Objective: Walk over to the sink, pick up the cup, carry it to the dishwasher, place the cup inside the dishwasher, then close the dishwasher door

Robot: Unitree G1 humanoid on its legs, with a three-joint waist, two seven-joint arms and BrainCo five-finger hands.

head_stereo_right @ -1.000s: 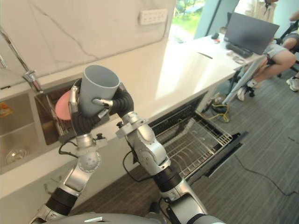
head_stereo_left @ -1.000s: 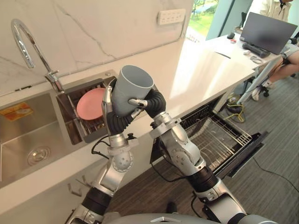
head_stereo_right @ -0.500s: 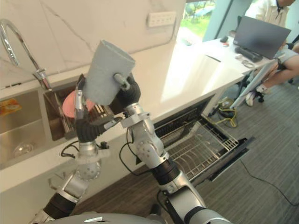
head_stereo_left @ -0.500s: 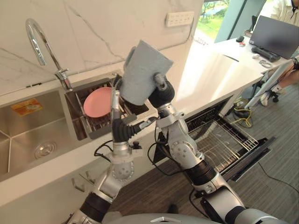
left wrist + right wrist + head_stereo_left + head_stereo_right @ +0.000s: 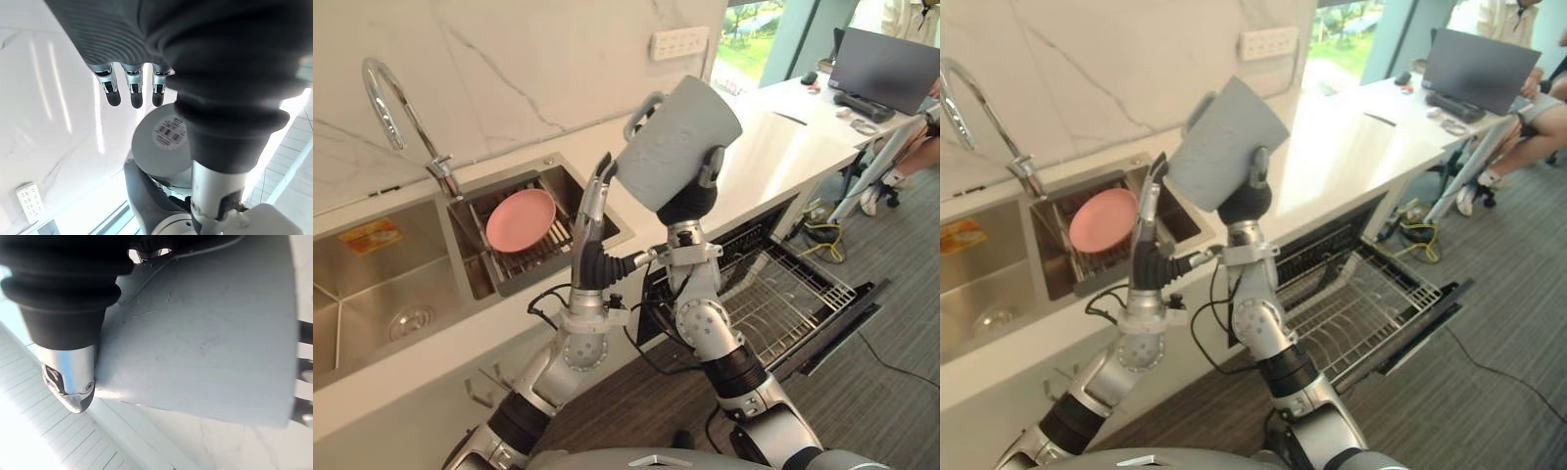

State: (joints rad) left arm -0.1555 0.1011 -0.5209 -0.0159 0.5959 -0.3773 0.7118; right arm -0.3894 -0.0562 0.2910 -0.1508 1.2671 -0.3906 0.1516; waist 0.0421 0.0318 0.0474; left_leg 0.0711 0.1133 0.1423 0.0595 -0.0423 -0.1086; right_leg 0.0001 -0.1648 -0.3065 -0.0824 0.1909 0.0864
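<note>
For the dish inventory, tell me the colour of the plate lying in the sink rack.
Pink. The plate shows best in the left eye view.

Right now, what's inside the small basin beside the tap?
A pink plate rests on a dark wire rack in the basin. The left hand, fingers straight, covers part of the basin's right side, so anything there cannot be seen.

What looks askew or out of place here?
The grey cup sits steeply tilted in the right hand, high above the counter, rather than upright. Nothing looks spilled or damaged.
</note>
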